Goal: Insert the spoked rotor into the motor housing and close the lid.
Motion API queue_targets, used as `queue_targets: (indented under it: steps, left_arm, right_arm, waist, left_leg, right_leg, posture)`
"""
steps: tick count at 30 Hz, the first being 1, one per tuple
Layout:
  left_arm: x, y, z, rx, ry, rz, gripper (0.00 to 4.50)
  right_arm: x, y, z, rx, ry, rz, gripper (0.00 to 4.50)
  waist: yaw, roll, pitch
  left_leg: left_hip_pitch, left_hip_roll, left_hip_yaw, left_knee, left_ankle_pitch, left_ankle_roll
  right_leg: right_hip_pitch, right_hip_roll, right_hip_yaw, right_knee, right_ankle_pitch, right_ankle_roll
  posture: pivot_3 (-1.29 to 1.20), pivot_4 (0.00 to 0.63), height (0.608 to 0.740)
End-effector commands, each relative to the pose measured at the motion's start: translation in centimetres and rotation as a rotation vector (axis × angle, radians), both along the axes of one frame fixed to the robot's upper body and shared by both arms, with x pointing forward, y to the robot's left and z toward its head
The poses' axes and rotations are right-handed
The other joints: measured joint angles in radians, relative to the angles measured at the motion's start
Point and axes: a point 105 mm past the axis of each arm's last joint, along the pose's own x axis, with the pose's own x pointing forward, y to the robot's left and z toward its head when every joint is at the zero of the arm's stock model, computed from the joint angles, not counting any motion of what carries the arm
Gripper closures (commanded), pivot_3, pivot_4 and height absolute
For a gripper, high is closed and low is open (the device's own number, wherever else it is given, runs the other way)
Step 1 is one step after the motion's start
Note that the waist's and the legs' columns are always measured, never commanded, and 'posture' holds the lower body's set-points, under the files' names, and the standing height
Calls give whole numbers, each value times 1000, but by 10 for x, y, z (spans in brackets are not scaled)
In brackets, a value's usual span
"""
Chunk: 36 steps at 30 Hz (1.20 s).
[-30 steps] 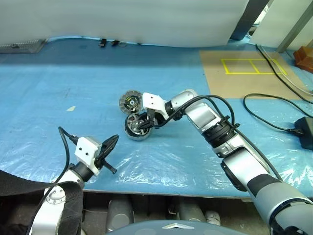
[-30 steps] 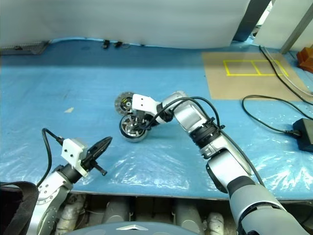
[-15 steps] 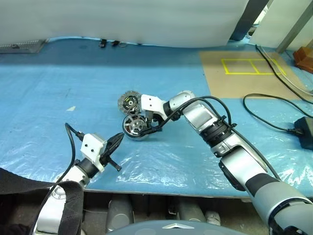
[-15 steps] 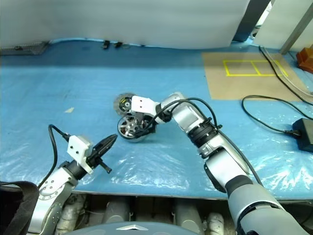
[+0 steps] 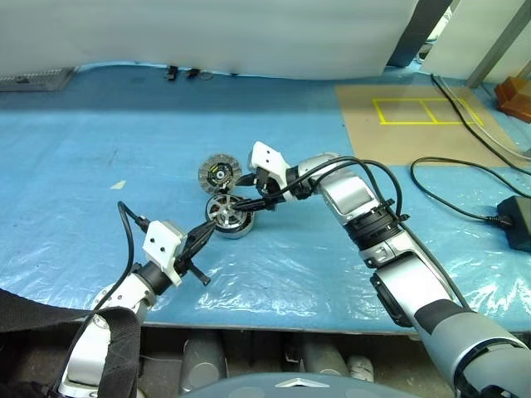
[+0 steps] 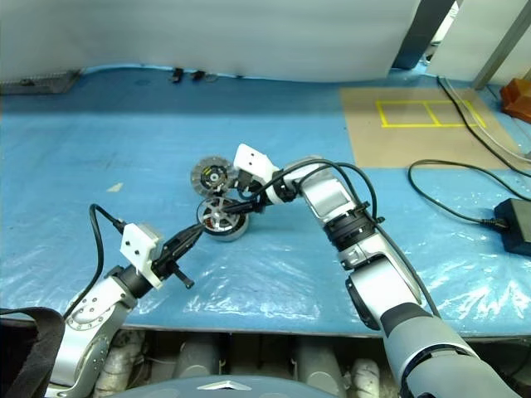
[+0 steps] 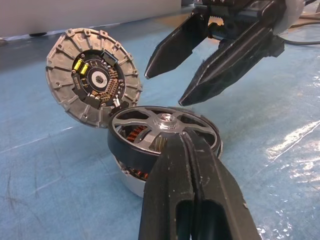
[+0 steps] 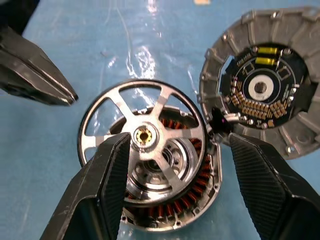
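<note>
The right end effector [image 8: 170, 195] hangs over the motor housing [image 8: 200, 200] with its two black ribbed fingers [image 8: 100, 190] spread apart and nothing between them. The left end effector [image 7: 187, 200] is closed, empty, its pointed tip level and just beside the near rim of the spoked rotor [image 7: 165, 130]. The rotor sits tilted and off-centre on top of the housing, not seated: a black ring with flat silver spokes and a bright central hub, copper windings visible below on one side. The housing is a shallow silver can resting on the worktop [image 5: 99, 157], which is covered with blue sheet under wrinkled clear plastic film [image 5: 282, 265]. The lid [image 7: 95, 80] leans against the housing's far side, ribbed grey face up, black centre with yellow parts. A black cable [image 5: 456, 191] lies well apart on the robot's right, beside a brown board with yellow tape lines [image 5: 415, 112].
</note>
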Motion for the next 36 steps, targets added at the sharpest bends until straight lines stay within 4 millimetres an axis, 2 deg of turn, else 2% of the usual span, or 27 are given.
queue_targets:
  steps: [1, 10, 18, 36]
  left_arm:
    - [-1, 7, 5, 12, -22, 9, 4500]
    - [-7, 20, 3, 25, -16, 63, 4500]
    - [-10, 19, 0, 14, -13, 88, 4500]
    - [-9, 16, -3, 3, -10, 98, 4500]
  right_arm:
    - [-8, 9, 19, 51, -27, 59, 1307]
    - [-13, 18, 7, -89, -143, 187, 1307]
    - [-2, 22, 2, -186, -256, 251, 1307]
    - [-1, 24, 3, -231, -303, 336, 1307]
  waist:
    - [0, 0, 0]
    - [0, 0, 0]
    - [-1, 0, 0]
    - [-1, 0, 0]
  left_leg:
    - [0, 0, 0, 0, 0, 0]
    - [0, 0, 0, 0, 0, 0]
    - [0, 0, 0, 0, 0, 0]
    - [0, 0, 0, 0, 0, 0]
  right_leg:
    - [0, 0, 0, 0, 0, 0]
    - [0, 0, 0, 0, 0, 0]
    - [0, 0, 0, 0, 0, 0]
    - [0, 0, 0, 0, 0, 0]
  posture:
    - [0, 150, 740]
    - [0, 150, 740]
    - [0, 150, 740]
    - [0, 150, 740]
